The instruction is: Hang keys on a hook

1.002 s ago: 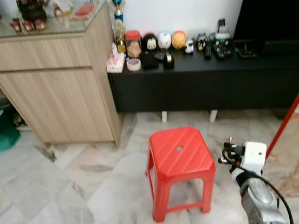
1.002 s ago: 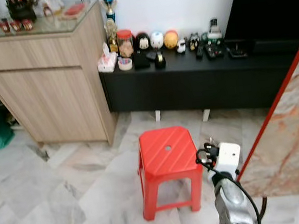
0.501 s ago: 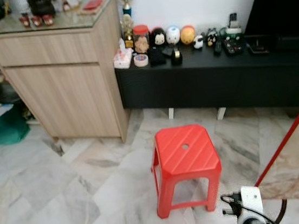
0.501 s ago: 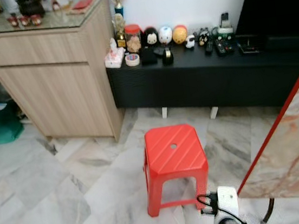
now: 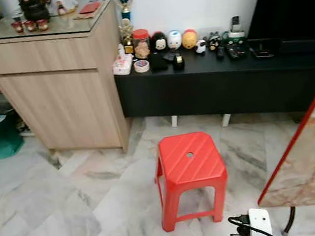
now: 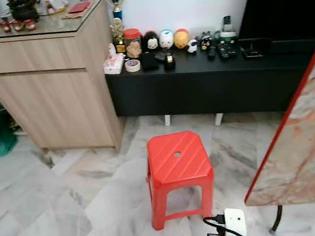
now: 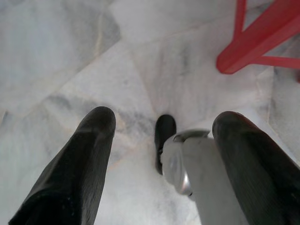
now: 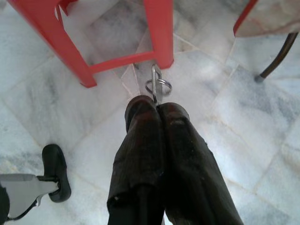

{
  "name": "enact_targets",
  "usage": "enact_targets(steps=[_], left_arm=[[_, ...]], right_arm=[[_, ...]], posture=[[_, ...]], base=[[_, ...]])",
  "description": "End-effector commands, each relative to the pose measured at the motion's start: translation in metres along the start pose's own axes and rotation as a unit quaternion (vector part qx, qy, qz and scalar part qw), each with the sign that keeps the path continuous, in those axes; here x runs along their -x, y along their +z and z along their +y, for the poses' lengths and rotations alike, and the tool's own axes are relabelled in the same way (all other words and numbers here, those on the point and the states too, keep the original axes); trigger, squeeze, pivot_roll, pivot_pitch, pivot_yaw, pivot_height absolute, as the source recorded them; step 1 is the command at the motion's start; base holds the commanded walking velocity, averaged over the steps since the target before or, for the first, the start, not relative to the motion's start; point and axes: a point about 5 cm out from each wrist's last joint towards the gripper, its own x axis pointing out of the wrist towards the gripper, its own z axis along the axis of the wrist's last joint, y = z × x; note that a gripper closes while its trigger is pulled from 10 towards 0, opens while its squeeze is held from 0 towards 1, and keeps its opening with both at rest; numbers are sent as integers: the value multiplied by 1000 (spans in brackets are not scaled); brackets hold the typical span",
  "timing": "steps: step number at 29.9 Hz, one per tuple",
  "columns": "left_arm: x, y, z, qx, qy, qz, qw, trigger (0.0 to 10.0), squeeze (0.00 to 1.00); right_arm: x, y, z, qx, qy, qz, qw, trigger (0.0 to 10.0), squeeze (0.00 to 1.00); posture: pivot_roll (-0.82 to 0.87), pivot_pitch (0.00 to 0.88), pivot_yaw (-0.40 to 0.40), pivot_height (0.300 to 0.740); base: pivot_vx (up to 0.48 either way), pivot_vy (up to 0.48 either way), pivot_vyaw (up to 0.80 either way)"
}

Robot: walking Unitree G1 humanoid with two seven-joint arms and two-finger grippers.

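Keys [image 8: 157,84] pinched at the tips of right claw [image 8: 156,107], above marble floor [image 8: 225,122].

A red plastic stool [image 5: 190,168] stands on the pale marble floor [image 5: 47,200]; behind it runs a low black cabinet [image 5: 223,90] topped with small ornaments [image 5: 174,40]. A wooden cupboard [image 5: 55,84] stands beside the cabinet; a marble-patterned table stands nearby.

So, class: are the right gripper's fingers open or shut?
Shut. The right gripper fingers press together on the keys, whose ring pokes out.
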Motion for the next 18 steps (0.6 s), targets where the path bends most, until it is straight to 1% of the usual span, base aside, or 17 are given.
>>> enact_targets(steps=[1, 8, 11, 18], left_arm=[[-1, 0, -5, -9, -9, 7, 1000, 10000, 0], [-1, -1, -6, -11, -11, 5, 1000, 10000, 0], [-1, -1, -6, -11, -12, 5, 1000, 10000, 0], [-1, 1, -6, -8, -12, -1, 1000, 10000, 0]], right_arm=[[0, 2, -7, 7, -14, -1, 1000, 10000, 0], [0, 7, -11, -2, -23, -9, 1000, 10000, 0], [-1, 7, -8, 8, -21, -6, 1000, 10000, 0], [-1, 7, -8, 1, -20, -9, 1000, 10000, 0]], posture=[[40, 0, -45, 740], [31, 0, -39, 740], [33, 0, -40, 740], [32, 0, -39, 740]], base=[[0, -469, 0], [0, -477, 0], [0, -480, 0], [0, -480, 0]])
